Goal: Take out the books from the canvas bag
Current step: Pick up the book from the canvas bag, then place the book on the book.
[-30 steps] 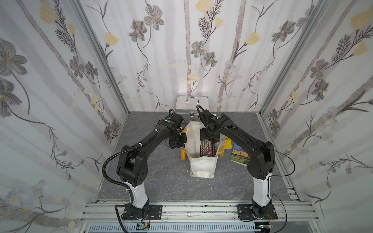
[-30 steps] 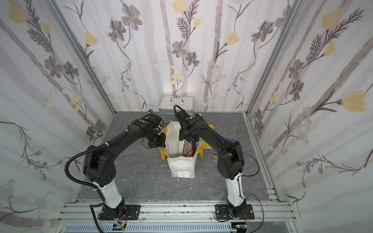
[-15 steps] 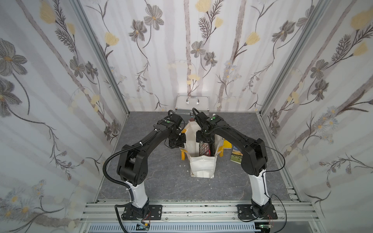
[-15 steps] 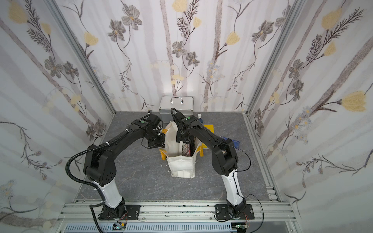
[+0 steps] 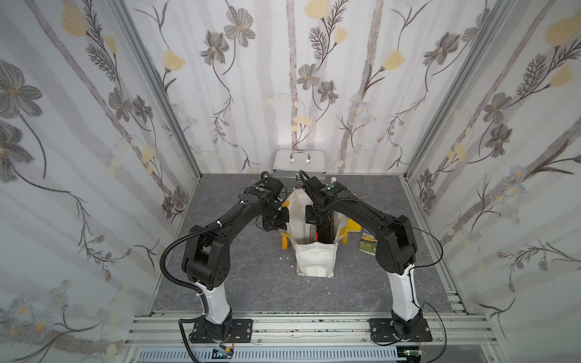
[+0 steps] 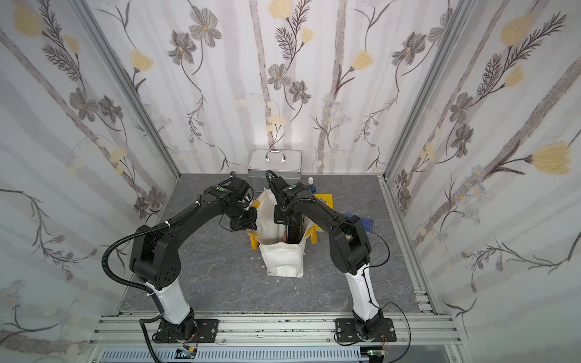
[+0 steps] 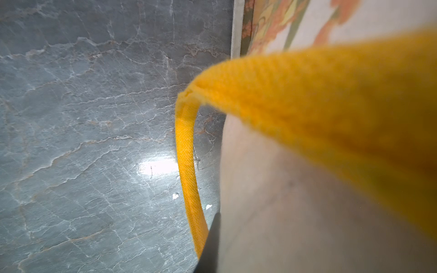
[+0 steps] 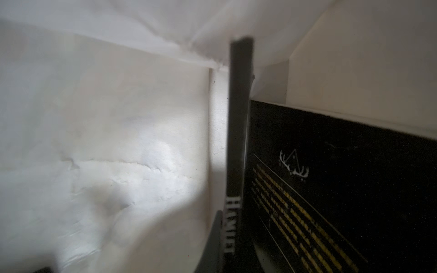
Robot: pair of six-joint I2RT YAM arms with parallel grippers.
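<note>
In both top views the bag (image 5: 314, 262) stands upright with its mouth open in the middle of the worktop (image 5: 248, 283), in front of a silver case (image 5: 298, 161) at the back wall. The left gripper (image 5: 278, 223) sits at the bag's left rim, above a yellow strap (image 5: 284, 242) that hangs down outside. The right gripper (image 5: 315, 222) reaches down through the mouth, where a black book (image 5: 324, 234) stands on edge by the right wall of the bag. Two more books lie flat on the worktop to the right of the bag, partly behind the right arm: a yellow book (image 6: 323, 200) towards the back and a blue book (image 6: 365, 222) further right, apart from the bag. From above I cannot tell how either gripper's jaws stand. In the left wrist view the strap (image 7: 307, 113) crosses close to the lens, folds and runs down beside the bag (image 7: 283, 212) to one dark finger (image 7: 211, 243) lying against the cloth. The jaws are clenched on the bag at that rim, and the second finger is hidden behind the fabric. The right wrist view looks from inside the bag (image 8: 106, 141), with pale cloth all round. The Hamlet book (image 8: 238, 141) shows as a thin dark spine with its title in white. The black book (image 8: 343, 193), with white antlers and rows of yellow print, touches it. One finger (image 8: 215, 238) presses against the side of the spine. The jaws are clenched on the Hamlet book, and the other finger is out of sight.
</note>
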